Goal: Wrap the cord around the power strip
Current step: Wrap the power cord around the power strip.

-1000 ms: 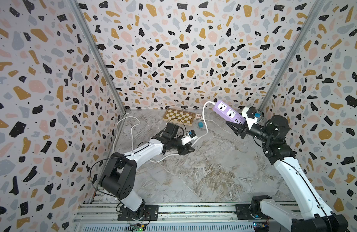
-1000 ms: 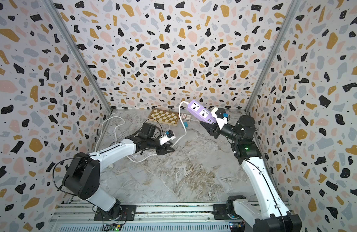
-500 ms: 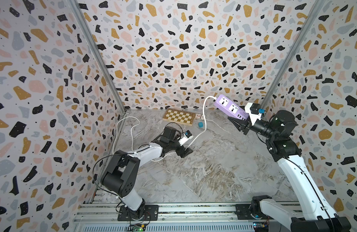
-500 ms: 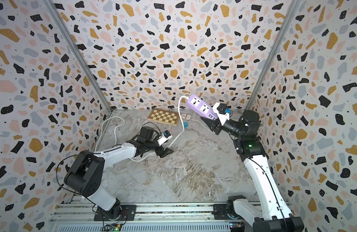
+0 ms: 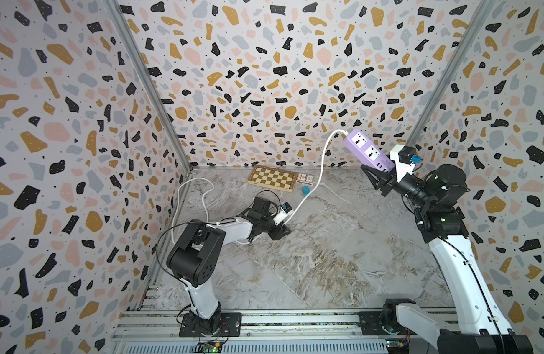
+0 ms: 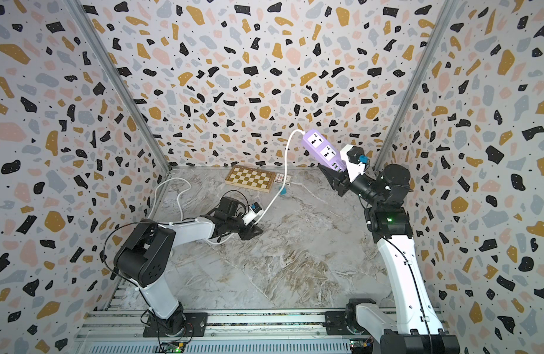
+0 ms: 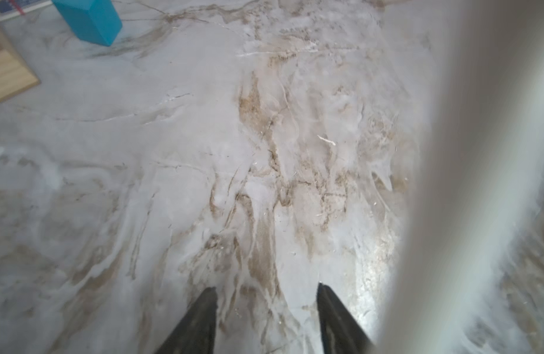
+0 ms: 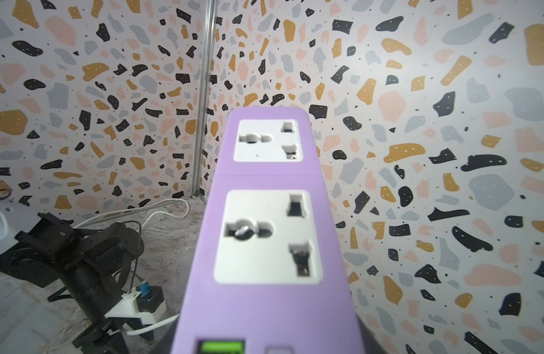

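The lilac power strip (image 5: 367,150) (image 6: 324,150) (image 8: 264,214) hangs in the air at the back right, sockets up, with my right gripper (image 5: 382,174) (image 6: 338,176) shut on its USB end. The white cord (image 5: 321,165) (image 6: 284,171) leaves the strip's far end, drops to the floor past my left wrist, then loops along the left wall. My left gripper (image 5: 279,234) (image 6: 252,233) (image 7: 266,289) sits low over the floor, open, with only bare floor between its fingers. In the left wrist view the cord (image 7: 479,184) is a blurred band outside one finger. The plug is not visible.
A chessboard (image 5: 272,179) (image 6: 250,179) lies against the back wall, with a small card box (image 5: 305,177) and a teal block (image 5: 305,190) (image 7: 86,18) beside it. Slack cord loops (image 5: 185,199) lie near the left wall. Patterned walls close in on three sides.
My right arm has lifted the power strip higher and further right, drawing the cord straighter. The left gripper has come down to just over the floor.
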`<state>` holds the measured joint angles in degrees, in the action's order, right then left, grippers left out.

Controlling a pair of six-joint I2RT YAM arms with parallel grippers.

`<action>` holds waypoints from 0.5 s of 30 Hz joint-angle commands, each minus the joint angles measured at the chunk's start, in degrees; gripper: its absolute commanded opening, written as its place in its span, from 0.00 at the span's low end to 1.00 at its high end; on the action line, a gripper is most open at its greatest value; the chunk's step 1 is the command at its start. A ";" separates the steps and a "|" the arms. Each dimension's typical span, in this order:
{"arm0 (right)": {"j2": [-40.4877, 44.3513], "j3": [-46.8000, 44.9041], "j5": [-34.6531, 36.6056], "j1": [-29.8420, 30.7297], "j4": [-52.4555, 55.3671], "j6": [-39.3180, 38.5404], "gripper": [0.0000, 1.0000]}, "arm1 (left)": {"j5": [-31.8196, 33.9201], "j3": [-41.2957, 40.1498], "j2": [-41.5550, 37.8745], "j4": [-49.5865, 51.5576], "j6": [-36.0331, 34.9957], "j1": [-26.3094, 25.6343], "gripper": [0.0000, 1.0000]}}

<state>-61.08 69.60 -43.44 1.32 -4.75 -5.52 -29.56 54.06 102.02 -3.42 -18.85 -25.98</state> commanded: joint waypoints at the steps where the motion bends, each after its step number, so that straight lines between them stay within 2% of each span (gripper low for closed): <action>1: 1.14 -0.15 1.91 -1.01 -5.03 2.78 0.00 | -2.40 3.63 0.72 2.33 -1.22 0.40 0.14; 2: 0.99 -0.94 2.35 -1.22 -5.24 3.21 0.00 | -3.56 5.06 0.44 5.18 -2.77 0.32 0.03; 3: 0.81 -1.60 2.79 -1.39 -5.17 3.34 0.00 | -4.23 6.22 -0.15 7.65 -3.68 0.14 0.00; 5: -0.05 -2.81 3.52 -1.83 -4.37 2.96 0.00 | -5.31 8.90 -3.15 14.33 -7.15 -0.93 0.00; 9: -1.96 -6.45 3.13 -1.34 -3.31 -0.06 0.00 | 1.58 16.93 -9.98 34.20 -20.40 -6.75 0.00; 11: -2.88 -8.22 5.00 1.19 -0.61 -5.38 0.00 | 4.94 21.40 -11.92 42.90 -25.31 -9.43 0.00; 15: -4.52 -11.43 6.61 5.81 2.87 -13.55 0.00 | 10.28 28.15 -14.63 50.40 -28.34 -12.73 0.00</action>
<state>-65.95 59.07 -37.54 4.73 -3.90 -11.99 -23.92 78.61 89.38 35.53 -40.75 -37.85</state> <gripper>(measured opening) 0.528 0.073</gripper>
